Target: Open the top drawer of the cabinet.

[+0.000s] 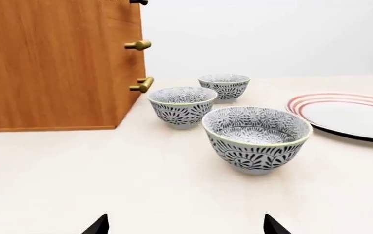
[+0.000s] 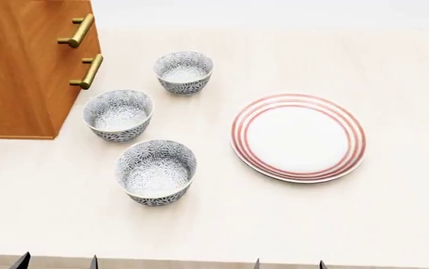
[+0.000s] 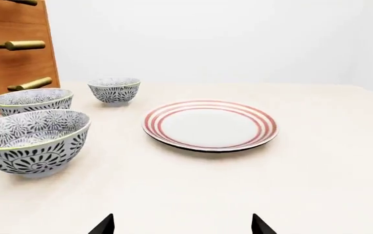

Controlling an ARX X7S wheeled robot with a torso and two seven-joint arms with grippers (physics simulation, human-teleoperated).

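Standing at the tabletop's (image 2: pixel 289 224) far left corner, the cabinet (image 2: pixel 19 67) is well apart from both sets of jaws.

Both the left jaws (image 1: pixel 185 225) and right jaws (image 3: pixel 182 224) hang low at the near edge, tips spread wide, holding nothing. Three patterned bowls (image 2: pixel 156 171) sit between them and the cabinet's front, with a red-ringed plate (image 2: pixel 298 137) to the right. The top drawer's handle (image 1: pixel 139 2) barely shows in the left wrist view, above two lower brass handles (image 2: pixel 87 71); whether that drawer is shut I cannot tell.
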